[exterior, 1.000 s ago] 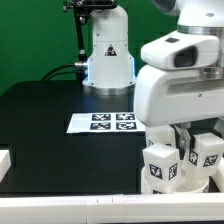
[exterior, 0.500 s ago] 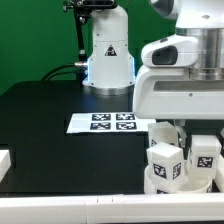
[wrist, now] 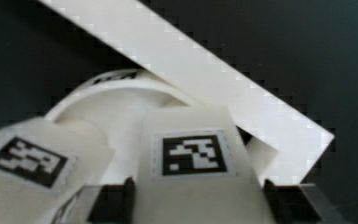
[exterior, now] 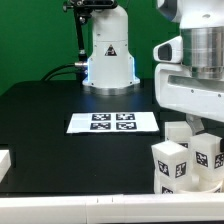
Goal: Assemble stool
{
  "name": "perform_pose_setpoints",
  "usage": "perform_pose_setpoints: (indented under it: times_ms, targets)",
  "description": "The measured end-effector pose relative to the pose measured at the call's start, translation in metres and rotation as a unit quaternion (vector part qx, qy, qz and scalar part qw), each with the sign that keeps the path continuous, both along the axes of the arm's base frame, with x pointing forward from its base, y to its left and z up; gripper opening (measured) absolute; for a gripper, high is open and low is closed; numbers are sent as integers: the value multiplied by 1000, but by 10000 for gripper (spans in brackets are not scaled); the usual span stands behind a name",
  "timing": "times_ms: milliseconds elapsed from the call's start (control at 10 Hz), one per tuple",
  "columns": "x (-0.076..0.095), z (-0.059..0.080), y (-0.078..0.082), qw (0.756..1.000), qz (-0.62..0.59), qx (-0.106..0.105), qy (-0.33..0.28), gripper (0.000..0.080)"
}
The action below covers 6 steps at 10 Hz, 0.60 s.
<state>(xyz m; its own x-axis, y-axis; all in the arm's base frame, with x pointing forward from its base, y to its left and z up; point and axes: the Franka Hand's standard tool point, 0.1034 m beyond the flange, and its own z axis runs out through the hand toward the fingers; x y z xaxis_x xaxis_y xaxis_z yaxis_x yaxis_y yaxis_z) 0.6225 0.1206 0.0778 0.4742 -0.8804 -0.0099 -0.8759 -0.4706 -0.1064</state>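
From the exterior view's left, I note the marker board [exterior: 113, 122] lying flat on the black desk [exterior: 50, 130], its four tags facing up. Behind it stands the white arm base [exterior: 108, 50]. At the exterior view's right, near the desk's front edge, I find the stool [exterior: 190, 165]: chunky white block legs stand upright and close together, each face carrying a black-and-white square tag. The seat disc beneath them is mostly hidden in this view. The wrist view shows the rounded white seat rim [wrist: 131, 95] behind two tagged leg faces. The gripper [wrist: 185, 200] sits directly above the legs; its dark fingers [wrist: 114, 203] appear clamped on a leg [wrist: 197, 155], though the blurred wrist view leaves the contact unclear.
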Motion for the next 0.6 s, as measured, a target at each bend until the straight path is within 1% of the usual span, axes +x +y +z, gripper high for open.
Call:
perform_pose_setpoints:
  times_ms: [100, 200, 300, 400, 500, 600]
  targets:
    - [0, 0, 0, 1000, -21, 3, 1, 335]
    - [0, 0, 1, 996, -89, 15, 4, 335]
    - [2, 1, 3, 980, -199, 30, 4, 335]
    - [3, 0, 2, 953, -300, 49, -3, 335]
    - [3, -1, 0, 921, -384, 69, -13, 335]
    - [2, -1, 0, 916, -394, 73, -19, 335]
